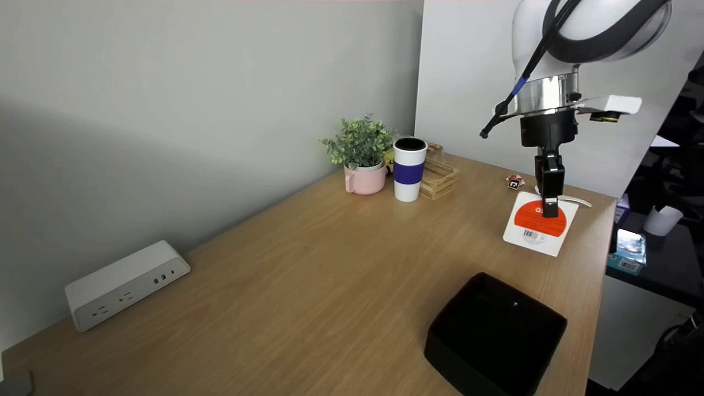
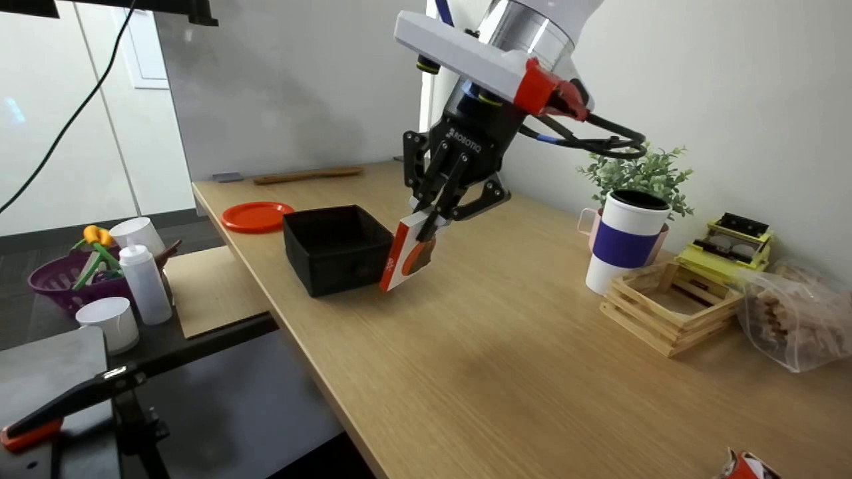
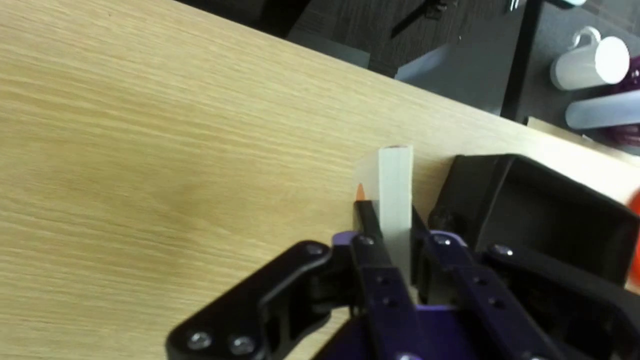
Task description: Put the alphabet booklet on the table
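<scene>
Showing orange circle point(image 1: 529, 221), barcode point(image 1: 530, 234), tilted white booklet point(image 2: 409, 254), hand point(image 3: 391, 210) clamped on it

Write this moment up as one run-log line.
gripper: shut on alphabet booklet | pose: tilted, beside black box | contact with table: cannot tell | release: not yet

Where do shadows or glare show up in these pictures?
In an exterior view, a shadow darkens part of the grey wall; in an exterior view, a soft shadow lies on the table; in the wrist view, the white mug shows a washed-out round end.
</scene>
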Motion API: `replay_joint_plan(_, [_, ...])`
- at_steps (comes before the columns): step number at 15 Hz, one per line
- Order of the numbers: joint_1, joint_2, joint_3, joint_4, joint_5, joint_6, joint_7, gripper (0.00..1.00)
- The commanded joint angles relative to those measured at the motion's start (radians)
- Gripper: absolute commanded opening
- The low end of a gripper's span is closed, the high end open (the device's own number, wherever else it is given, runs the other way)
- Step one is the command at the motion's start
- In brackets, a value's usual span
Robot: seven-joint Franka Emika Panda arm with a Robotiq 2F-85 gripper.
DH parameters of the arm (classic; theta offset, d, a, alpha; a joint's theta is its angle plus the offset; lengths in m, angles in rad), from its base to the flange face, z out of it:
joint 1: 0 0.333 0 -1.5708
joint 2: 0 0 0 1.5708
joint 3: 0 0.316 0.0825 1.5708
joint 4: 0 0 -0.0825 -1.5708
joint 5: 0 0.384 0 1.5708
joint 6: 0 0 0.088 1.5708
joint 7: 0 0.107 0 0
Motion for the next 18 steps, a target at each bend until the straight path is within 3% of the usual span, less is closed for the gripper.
replay_joint_plan(1, [-0.038, 0.005, 0.001, 0.004, 0.072, 0.072, 0.033, 0.04])
replay_joint_plan(5, [-0.04, -0.001, -0.012, 0.008, 0.029, 0.054, 0.133, 0.04])
replay_joint_plan(12, [-0.01, -0.041, -0.031, -0.007, -0.111, 0.063, 0.494, 0.04])
replay_joint_plan(18, [-0.021, -0.017, -0.018, 0.012, -0.087, 0.076, 0.463, 0.04])
